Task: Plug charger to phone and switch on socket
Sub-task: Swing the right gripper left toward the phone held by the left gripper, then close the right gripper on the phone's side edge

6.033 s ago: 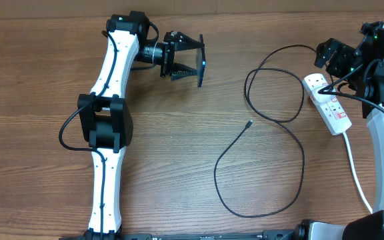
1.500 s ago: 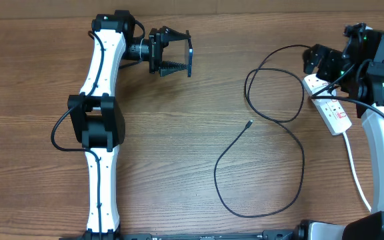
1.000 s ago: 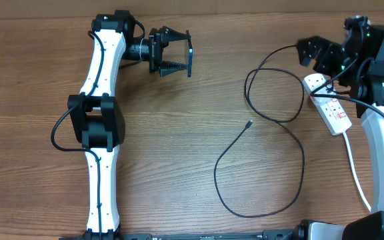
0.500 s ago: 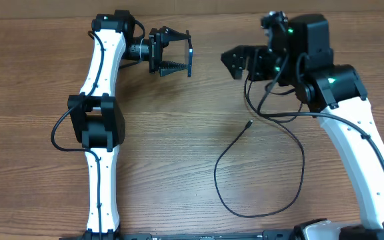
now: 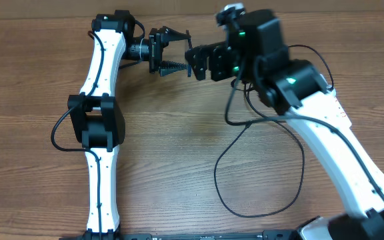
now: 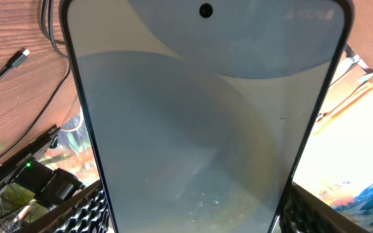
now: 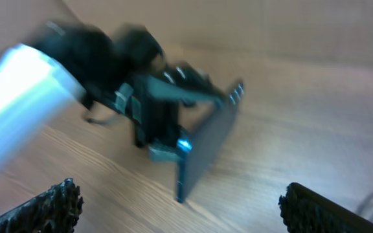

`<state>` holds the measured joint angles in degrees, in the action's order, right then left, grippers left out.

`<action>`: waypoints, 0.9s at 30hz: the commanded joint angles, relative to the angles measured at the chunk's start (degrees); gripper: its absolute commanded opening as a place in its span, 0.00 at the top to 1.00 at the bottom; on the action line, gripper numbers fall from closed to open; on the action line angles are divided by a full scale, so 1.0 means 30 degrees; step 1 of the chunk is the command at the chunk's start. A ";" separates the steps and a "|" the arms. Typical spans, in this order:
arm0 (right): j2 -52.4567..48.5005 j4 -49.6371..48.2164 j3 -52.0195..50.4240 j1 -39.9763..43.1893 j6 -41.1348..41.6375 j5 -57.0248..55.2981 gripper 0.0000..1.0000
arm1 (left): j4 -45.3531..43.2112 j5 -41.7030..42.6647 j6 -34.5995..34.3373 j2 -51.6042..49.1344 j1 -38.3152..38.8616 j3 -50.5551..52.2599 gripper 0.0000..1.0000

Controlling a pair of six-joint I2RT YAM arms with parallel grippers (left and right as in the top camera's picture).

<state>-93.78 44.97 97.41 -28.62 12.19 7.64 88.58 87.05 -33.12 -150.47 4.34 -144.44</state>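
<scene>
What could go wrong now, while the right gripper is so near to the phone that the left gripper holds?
1. The open right gripper is very close to the phone clamped in the left gripper. A bump might twist the phone in that grip.
2. The right arm reaches over the charger, which loops on the table. It might snag the cable and drag its free connector away.

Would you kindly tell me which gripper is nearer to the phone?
Left: the left gripper holds the phone; the open right gripper faces it, close beside.
</scene>
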 commanded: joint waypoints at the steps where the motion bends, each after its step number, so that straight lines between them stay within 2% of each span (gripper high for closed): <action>1: -0.1464 0.1639 0.2725 -0.0670 0.1239 -0.2229 0.04 | 0.0036 0.1188 -0.0248 -0.0197 -0.0189 -0.0612 0.28; 4: -0.3045 0.3628 0.5042 -0.0889 0.1239 -0.2244 0.04 | 0.0036 0.1188 -0.0248 -0.0197 -0.0189 -0.0612 0.28; 7: -0.4167 0.4299 0.6120 -0.1086 0.1246 -0.2251 0.03 | 0.0036 0.1188 -0.0248 -0.0197 -0.0189 -0.0612 0.28; 14: -0.4546 0.3694 0.6127 -0.1486 0.3133 -0.2448 0.02 | 0.0044 0.1188 -0.0248 -0.0197 -0.0189 -0.0612 0.28; 22: -0.5231 0.4255 0.6113 -0.1945 0.4648 -0.4721 0.05 | 0.0044 0.1188 -0.0255 -0.0197 -0.0189 -0.0612 0.28; 27: -0.5945 0.4182 0.6113 -0.2193 0.5537 -0.4962 0.13 | 0.0044 0.1188 -0.0248 -0.0197 -0.0189 -0.0612 0.28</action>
<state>-110.02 57.76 114.10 -34.52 26.13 -4.95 88.58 87.05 -33.15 -150.47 4.34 -144.46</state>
